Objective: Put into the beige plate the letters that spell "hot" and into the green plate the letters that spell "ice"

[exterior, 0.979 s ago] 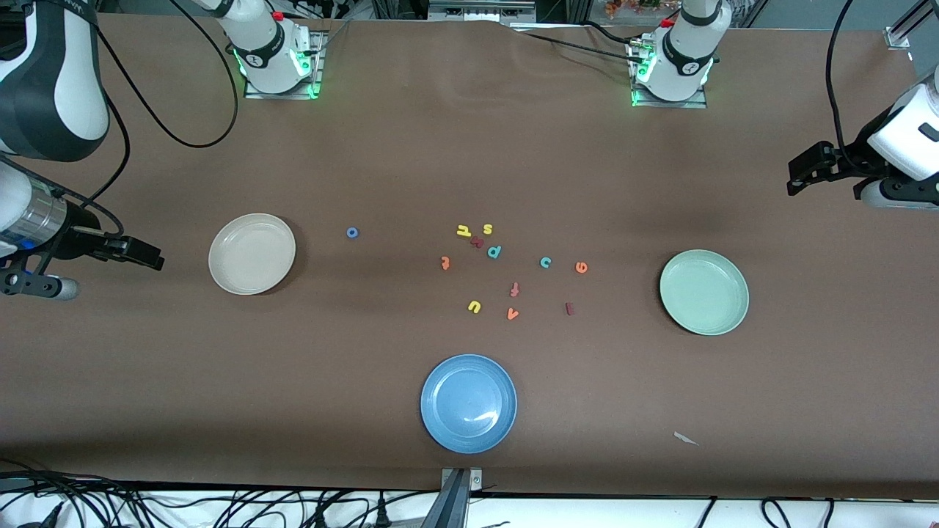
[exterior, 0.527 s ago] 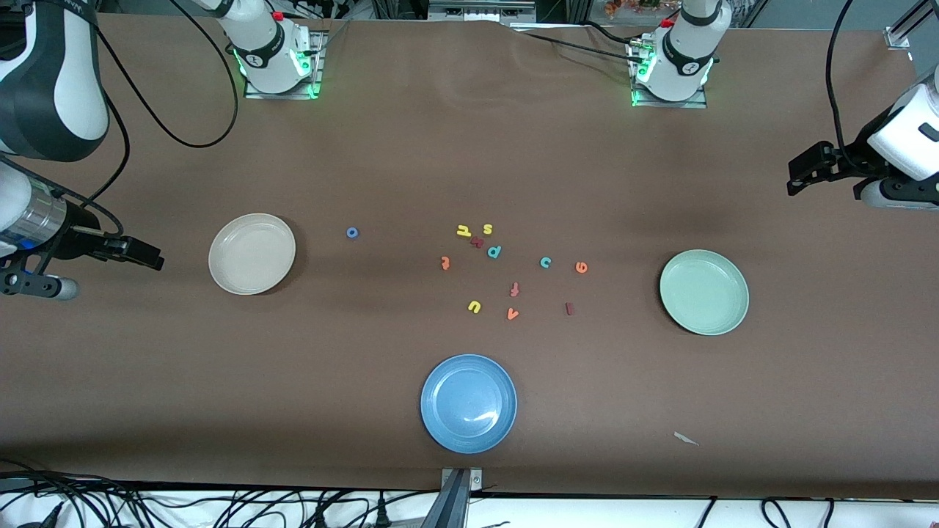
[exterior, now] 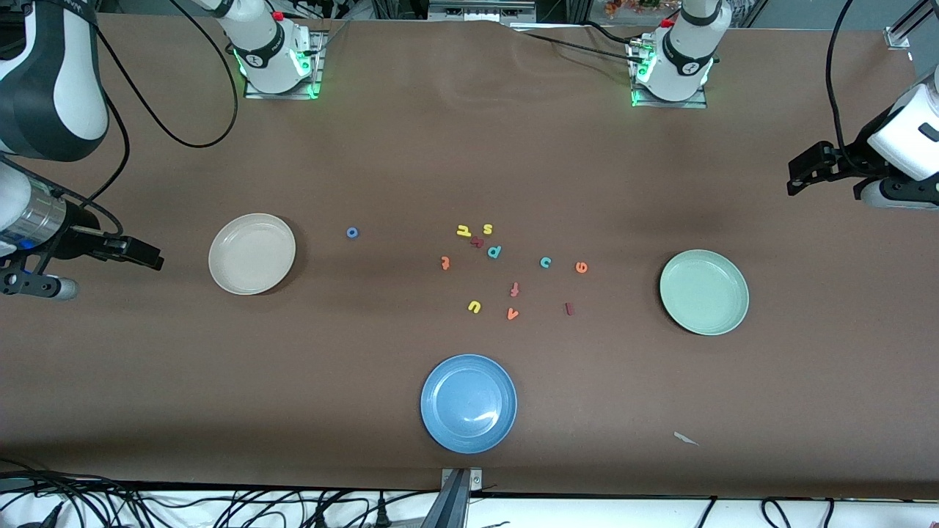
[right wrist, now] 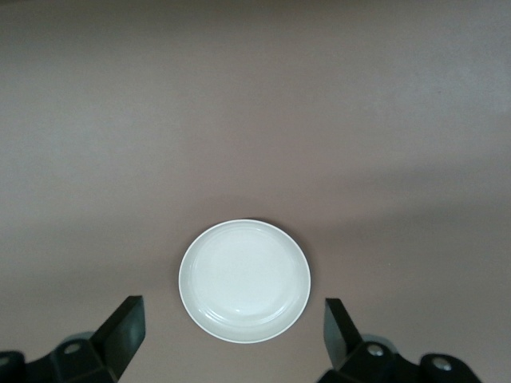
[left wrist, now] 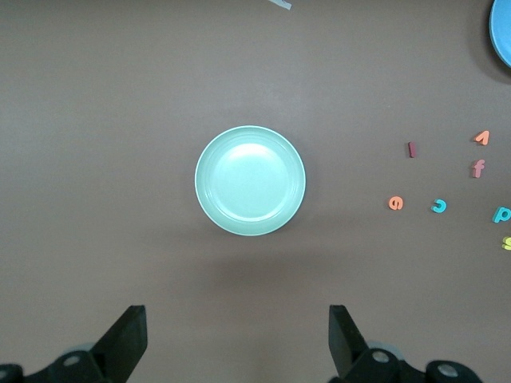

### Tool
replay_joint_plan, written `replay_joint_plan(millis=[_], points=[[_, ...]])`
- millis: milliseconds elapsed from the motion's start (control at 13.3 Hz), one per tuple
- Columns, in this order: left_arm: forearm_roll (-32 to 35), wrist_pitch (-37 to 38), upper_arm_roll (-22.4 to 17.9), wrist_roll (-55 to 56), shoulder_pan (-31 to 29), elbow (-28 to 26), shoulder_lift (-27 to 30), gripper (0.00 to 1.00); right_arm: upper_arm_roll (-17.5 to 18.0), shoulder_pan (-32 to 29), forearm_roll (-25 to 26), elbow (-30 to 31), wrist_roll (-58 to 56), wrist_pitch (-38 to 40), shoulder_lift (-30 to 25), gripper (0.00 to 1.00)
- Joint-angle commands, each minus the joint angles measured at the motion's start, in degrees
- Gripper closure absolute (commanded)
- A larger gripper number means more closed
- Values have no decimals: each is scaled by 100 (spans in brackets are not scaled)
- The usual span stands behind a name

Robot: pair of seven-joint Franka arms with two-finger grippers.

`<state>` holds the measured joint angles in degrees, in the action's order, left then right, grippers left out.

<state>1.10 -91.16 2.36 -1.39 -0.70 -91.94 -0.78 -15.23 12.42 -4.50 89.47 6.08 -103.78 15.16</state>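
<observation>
Left gripper [exterior: 799, 172] hangs with jaws wide apart, empty, above the table's left-arm end near the green plate [exterior: 704, 292]. Right gripper [exterior: 143, 253], likewise spread and empty, hangs beside the beige plate [exterior: 251, 254]. Between the plates lie scattered letters [exterior: 506, 268].

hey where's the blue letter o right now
In the front view the blue o lies alone on the table, between the beige plate and the cluster of letters, toward the right arm's end.
</observation>
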Motion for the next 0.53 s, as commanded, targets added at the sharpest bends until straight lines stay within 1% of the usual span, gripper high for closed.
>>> replay_joint_plan(millis=[0,301,452], points=[[-58,20,-7,-116,0,-61,104,0,-7,23,37,211,69,24,-206,1],[-58,20,-7,-116,0,-61,104,0,11,67,37,220,349,33,-215,1],[-58,20,-7,-116,0,-61,104,0,11,268,54,211,385,172,-171,0]])
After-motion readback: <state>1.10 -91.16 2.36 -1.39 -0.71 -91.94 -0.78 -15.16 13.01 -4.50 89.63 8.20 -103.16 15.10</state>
